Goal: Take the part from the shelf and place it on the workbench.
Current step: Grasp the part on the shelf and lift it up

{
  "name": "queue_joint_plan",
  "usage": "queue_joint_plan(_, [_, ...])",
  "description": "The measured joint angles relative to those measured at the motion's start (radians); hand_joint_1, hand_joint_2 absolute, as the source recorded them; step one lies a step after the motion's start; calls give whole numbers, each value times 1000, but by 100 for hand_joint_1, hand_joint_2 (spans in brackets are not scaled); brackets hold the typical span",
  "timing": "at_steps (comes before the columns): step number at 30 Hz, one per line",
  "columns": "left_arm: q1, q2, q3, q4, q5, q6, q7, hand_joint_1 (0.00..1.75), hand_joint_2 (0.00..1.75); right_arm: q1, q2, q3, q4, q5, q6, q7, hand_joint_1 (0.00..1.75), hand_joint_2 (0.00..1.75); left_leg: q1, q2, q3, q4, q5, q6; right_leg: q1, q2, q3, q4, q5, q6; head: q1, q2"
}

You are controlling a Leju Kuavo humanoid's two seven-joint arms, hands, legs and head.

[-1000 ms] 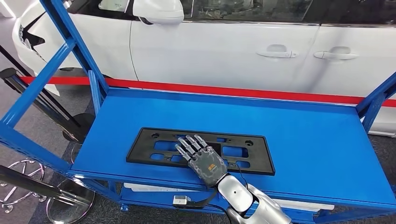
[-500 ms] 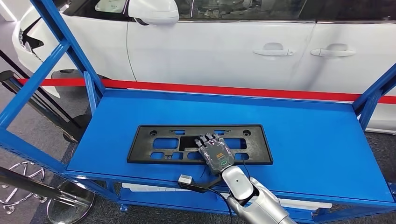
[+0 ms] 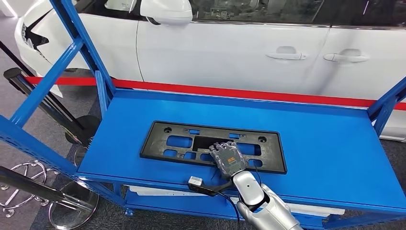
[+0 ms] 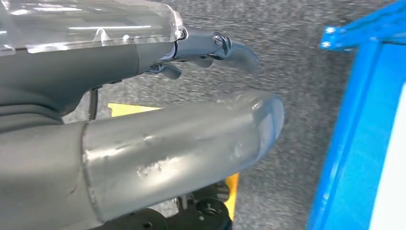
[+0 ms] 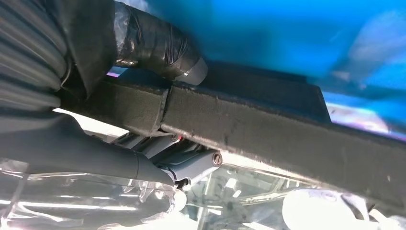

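Note:
The part is a flat black plate frame point(image 3: 182, 141) with several cut-outs, lying on the blue shelf point(image 3: 325, 143) a little left of centre. My right hand point(image 3: 229, 159) sits over its near long edge, with the fingers curled down into a cut-out. In the right wrist view the thumb point(image 5: 163, 48) presses one face of the part's black bar point(image 5: 268, 129) and the lighter fingers point(image 5: 191, 165) close on the other face. My left hand point(image 4: 143, 139) hangs over grey carpet, fingers apart and holding nothing.
A white car point(image 3: 230, 52) and a red strip point(image 3: 268, 93) stand just behind the shelf. Blue uprights point(image 3: 76, 43) rise at the left, another at the right point(image 3: 388, 103). Chrome stand bases point(image 3: 72, 211) sit on the floor at lower left. A small camera sits on a bracket by my right wrist.
My right hand's fingers lay stretched flat over the part; they have since curled down into a cut-out and closed on the near edge. The camera has shifted slightly.

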Motion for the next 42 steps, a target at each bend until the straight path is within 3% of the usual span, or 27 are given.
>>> queue_joint_plan(2, [0, 0, 3, 0, -1, 0, -9, 0, 175, 5, -2, -8, -5, -1, -10, -5, 169, 175, -2, -1, -2, 5, -4, -8, 4, 0, 26, -58, 11, -6, 0, 0])
queue_joint_plan(4, [0, 0, 11, 0, -2, 4, 1, 0, 175, 12, -5, -20, -16, -6, -24, -14, 169, 175, 0, -2, -5, 9, -7, -18, 4, 0, 27, -63, 12, -12, 0, 0])
queue_joint_plan(6, [1, 0, 17, 0, -1, 9, 18, 0, 175, 17, -10, -35, -30, -13, -35, -23, 169, 175, 3, 0, -18, 44, -36, -30, 0, -1, 29, -69, 17, -21, 0, 0])
queue_joint_plan(9, [0, 0, 25, 0, 2, 18, 40, 0, 175, 25, -15, -50, -43, -33, -40, -41, 169, 175, 13, 1, -97, 229, -135, -48, -3, -3, 27, -72, 20, -27, 0, 0])
queue_joint_plan(10, [0, 1, 31, 0, 6, 23, 55, 0, 175, 29, -17, -55, -49, -58, -42, -59, 169, 175, 17, 1, -121, 285, -155, -53, -3, -4, 27, -71, 19, -27, 0, 0])
queue_joint_plan(11, [1, 1, 38, 0, 12, 29, 77, 0, 175, 34, -20, -61, -58, -104, -46, -92, 169, 175, 21, 2, -131, 308, -154, -57, -3, -3, 27, -70, 19, -26, 0, 0])
queue_joint_plan(12, [1, 0, 47, 1, 20, 33, 102, 0, 175, 38, -23, -69, -71, -173, -49, -140, 169, 175, 25, 2, -121, 290, -134, -60, -4, -2, 28, -69, 19, -25, 0, 0])
queue_joint_plan(14, [0, 0, 71, 1, 40, 31, 168, 0, 175, 37, -37, -94, -125, -406, -33, -299, 169, 175, 32, 3, -52, 154, -63, -64, -7, 4, 33, -68, 17, -20, 0, 0])
queue_joint_plan(16, [-5, -3, 94, 1, 51, 22, 220, 0, 175, 31, -53, -132, -205, -682, 7, -482, 169, 175, 31, 1, 7, 35, -26, -60, -6, 12, 37, -69, 16, -7, 0, 0])
queue_joint_plan(18, [-11, -7, 110, 2, 47, 16, 224, 0, 175, 43, -64, -180, -302, -908, 70, -624, 169, 175, 24, -3, 19, 7, -25, -46, -5, 15, 40, -76, 21, 8, 0, 0])
queue_joint_plan(20, [-14, -10, 116, 2, 32, 23, 206, 0, 175, 76, -74, -226, -409, -1052, 144, -709, 169, 175, 23, -5, 19, -2, -14, -27, -7, 12, 38, -78, 20, 21, 0, 0])
queue_joint_plan(21, [-14, -12, 116, 2, 25, 28, 200, 0, 175, 92, -79, -243, -454, -1086, 167, -728, 169, 175, 23, -5, 17, -7, -7, -17, -8, 10, 29, -61, 6, 24, 0, 0])
queue_joint_plan(22, [-15, -14, 116, 2, 21, 32, 196, 0, 175, 103, -84, -258, -497, -1106, 182, -738, 169, 175, 23, -4, 15, -12, -1, -9, -9, 8, 9, -19, -23, 27, 0, 0])
queue_joint_plan(24, [-16, -16, 118, 2, 18, 35, 193, 0, 175, 117, -89, -282, -554, -1116, 189, -739, 169, 175, 19, -1, 9, -14, 3, -1, -10, 6, -56, 120, -99, 29, 0, 0])
queue_joint_plan(25, [-17, -16, 120, 2, 18, 36, 192, 0, 175, 125, -90, -292, -574, -1117, 192, -739, 169, 175, 17, 0, 8, -15, 4, 1, -10, 6, -87, 188, -125, 30, 0, 0])
queue_joint_plan(26, [-18, -17, 121, 2, 18, 36, 192, 0, 175, 135, -92, -299, -590, -1117, 194, -739, 169, 175, 15, 0, 7, -14, 4, 1, -10, 6, -105, 227, -130, 30, 0, 0])
queue_joint_plan(27, [-18, -17, 122, 2, 18, 36, 192, 0, 175, 144, -94, -304, -603, -1116, 196, -739, 169, 175, 15, -1, 8, -14, 4, 1, -10, 6, -103, 224, -116, 30, 0, 0])
queue_joint_plan(28, [-18, -18, 122, 2, 18, 36, 192, 0, 175, 151, -96, -309, -615, -1115, 197, -739, 169, 175, 14, -2, 9, -13, 3, 0, -11, 5, -81, 179, -84, 29, 0, 0])
queue_joint_plan(30, [-19, -20, 123, 2, 16, 36, 184, 0, 175, 156, -99, -317, -637, -1120, 200, -749, 169, 175, 12, -3, 10, -6, -3, -7, -13, 4, -8, 29, -15, 28, 0, 0])
queue_joint_plan(32, [-21, -22, 123, 2, 3, 36, 147, 0, 175, 160, -100, -323, -666, -1154, 227, -790, 169, 175, 8, -4, 6, 0, -7, -16, -13, 5, 29, -58, 12, 22, 0, 0])
queue_joint_plan(36, [-23, -24, 116, 2, -32, 8, 67, 0, 175, 169, -94, -319, -793, -1294, 337, -868, 169, 175, 9, -3, -6, 20, -23, -34, -12, 5, 23, -61, 12, -2, 0, 0])
queue_joint_plan(38, [-28, -24, 114, 2, -34, -16, 61, 0, 175, 162, -82, -309, -860, -1359, 386, -859, 169, 175, 12, -1, -46, 113, -80, -44, -13, 1, 23, -62, 12, -12, 0, 0])
queue_joint_plan(40, [-33, -24, 114, 2, -34, -25, 61, 0, 175, 158, -74, -290, -907, -1458, 456, -816, 169, 175, 13, 0, -111, 259, -147, -50, -8, -2, 23, -61, 11, -17, -1, 0])
queue_joint_plan(41, [-33, -24, 114, 2, -33, -24, 64, 0, 175, 158, -72, -277, -921, -1523, 506, -783, 169, 175, 13, 0, -135, 309, -161, -49, -6, -3, 24, -61, 11, -19, -1, 0])
queue_joint_plan(42, [-34, -24, 114, 2, -33, -20, 68, 0, 175, 160, -70, -264, -928, -1589, 564, -748, 169, 175, 12, 0, -140, 320, -154, -46, -3, -3, 24, -60, 10, -20, -1, 0])
